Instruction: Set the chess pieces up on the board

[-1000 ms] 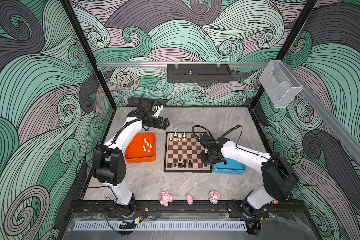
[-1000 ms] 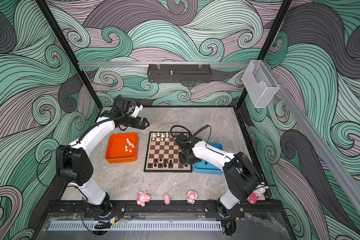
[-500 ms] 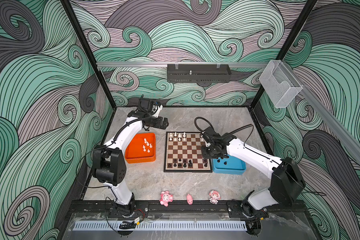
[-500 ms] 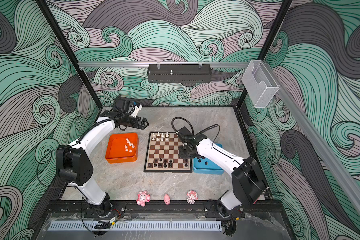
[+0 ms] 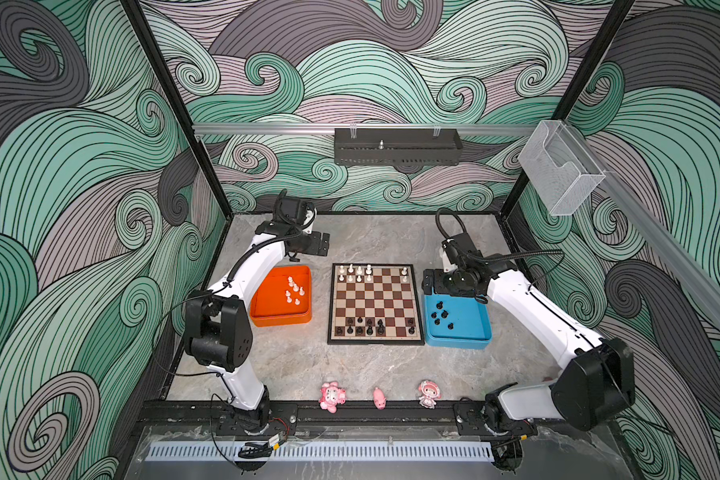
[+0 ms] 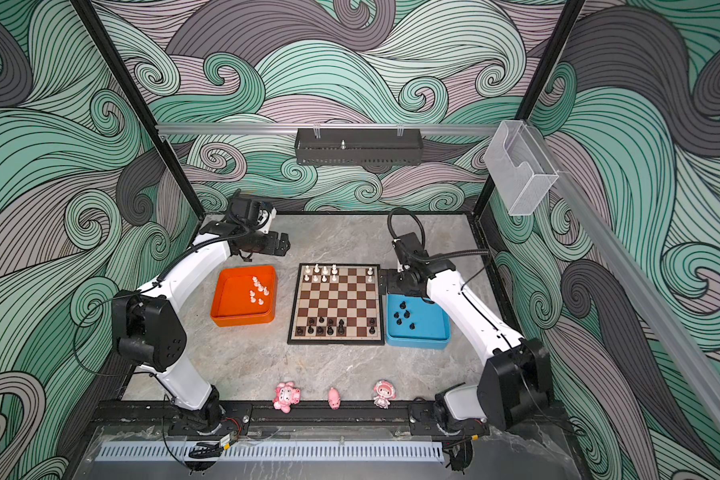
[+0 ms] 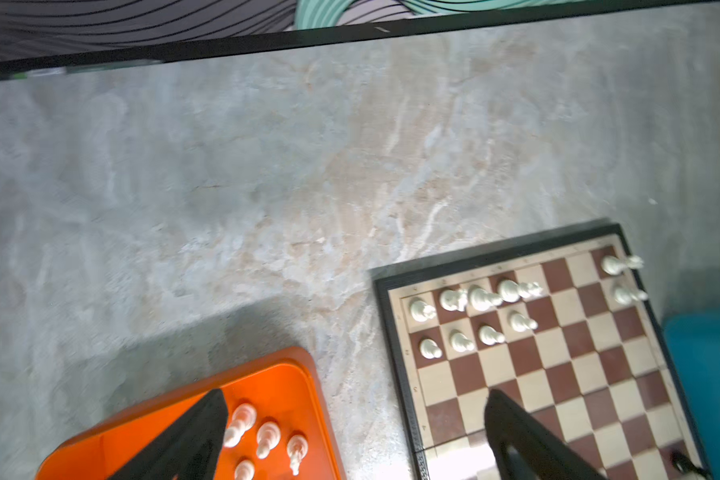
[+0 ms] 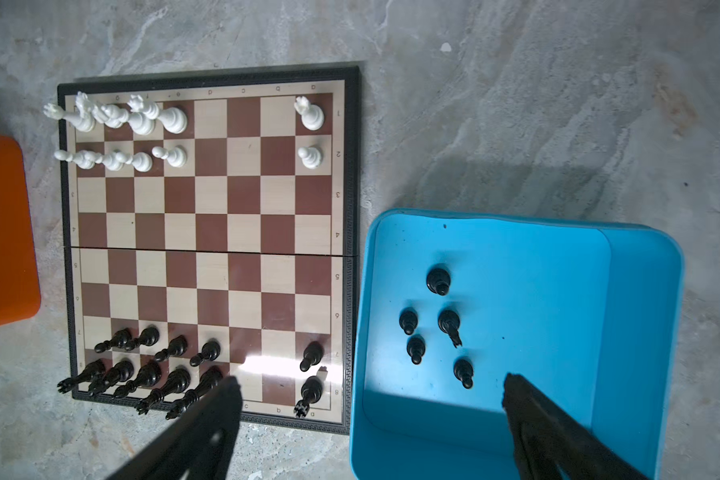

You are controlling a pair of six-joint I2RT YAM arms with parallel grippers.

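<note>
The board [image 5: 377,299] lies mid-table, also seen in the left wrist view as board [image 7: 558,365] and in the right wrist view as board [image 8: 208,232]. White chess pieces [image 5: 356,272] stand on its two far rows, black chess pieces [image 5: 366,328] on its two near rows. More white pieces [image 5: 294,291] lie in the orange tray [image 5: 279,320], more black pieces [image 8: 437,324] in the blue tray [image 5: 458,340]. My left gripper [image 7: 356,405] hangs open and empty over the gap between the orange tray and the board. My right gripper [image 8: 371,384] is open and empty, straddling the board's edge and the blue tray.
Three pink toy figurines [image 5: 332,397] [image 5: 379,399] [image 5: 428,392] stand along the front rail. The orange tray [image 6: 242,320] sits left of the board, the blue tray [image 6: 418,343] right of it. Cage posts and patterned walls close the table on three sides.
My right gripper has opened wide and drawn back from the board's near right corner toward the far end of the blue tray. The left gripper has moved slightly to the left.
</note>
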